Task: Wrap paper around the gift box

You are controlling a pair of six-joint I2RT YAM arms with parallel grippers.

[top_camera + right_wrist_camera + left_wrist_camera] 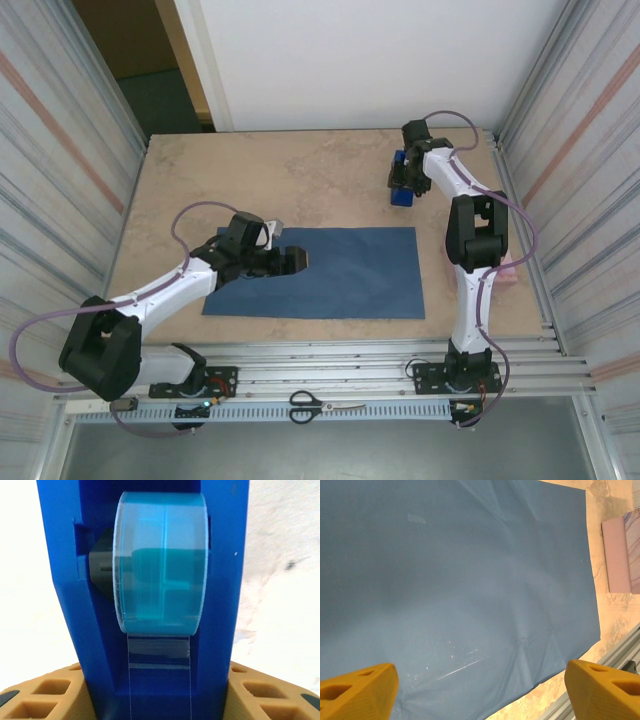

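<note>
Marble-look table [330,165] with the paper [340,275] lying flat in the middle, navy side up; left gripper [297,260] hovers over its left part, jaws spread wide, nothing in them; gift box [619,555] sits off the paper's right edge, next to the right arm; far right, right gripper [160,700] is clamped on the blue tape dispenser [65,605]; scissors [322,405] on the near rail.

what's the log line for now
left hand open over dark navy paper sheet | right hand shut on royal-blue tape dispenser | pink marbled gift box beside paper
</note>
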